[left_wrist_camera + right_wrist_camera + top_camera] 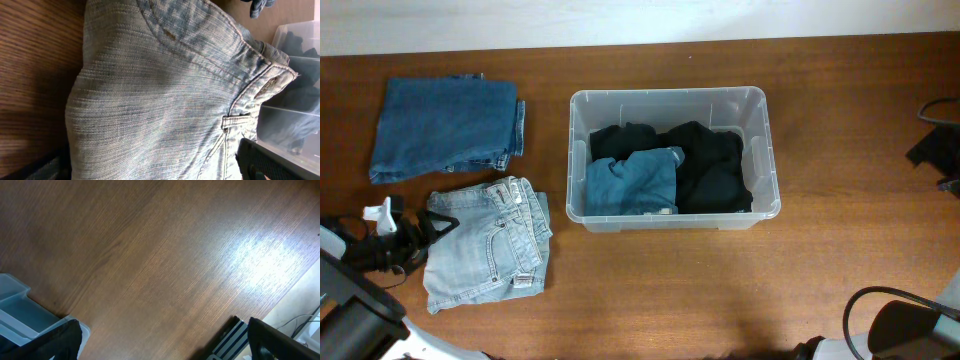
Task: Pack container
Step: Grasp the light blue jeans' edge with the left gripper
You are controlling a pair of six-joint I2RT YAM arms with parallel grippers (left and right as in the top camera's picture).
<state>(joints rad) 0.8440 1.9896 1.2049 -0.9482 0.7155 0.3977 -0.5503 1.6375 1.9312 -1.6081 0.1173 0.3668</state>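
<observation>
The container (665, 93), a clear plastic bin, stands mid-table with black clothes (710, 165) and a blue garment (632, 182) inside. To its left lie folded light-wash jeans (490, 245). My left gripper (442, 225) is at their left edge, open. In the left wrist view the light jeans (160, 90) fill the frame, with my left gripper (160, 172) spread wide over them and the container wall (300, 40) at the right. My right gripper (165, 350) hangs open over bare wood, nothing between its fingers. The container's corner (20, 312) shows at the left there.
Folded dark blue jeans (445, 128) lie at the back left. My right arm (900, 330) sits at the front right corner. Dark equipment (940, 145) pokes in at the right edge. A black-and-grey striped object (232, 340) lies by the table edge.
</observation>
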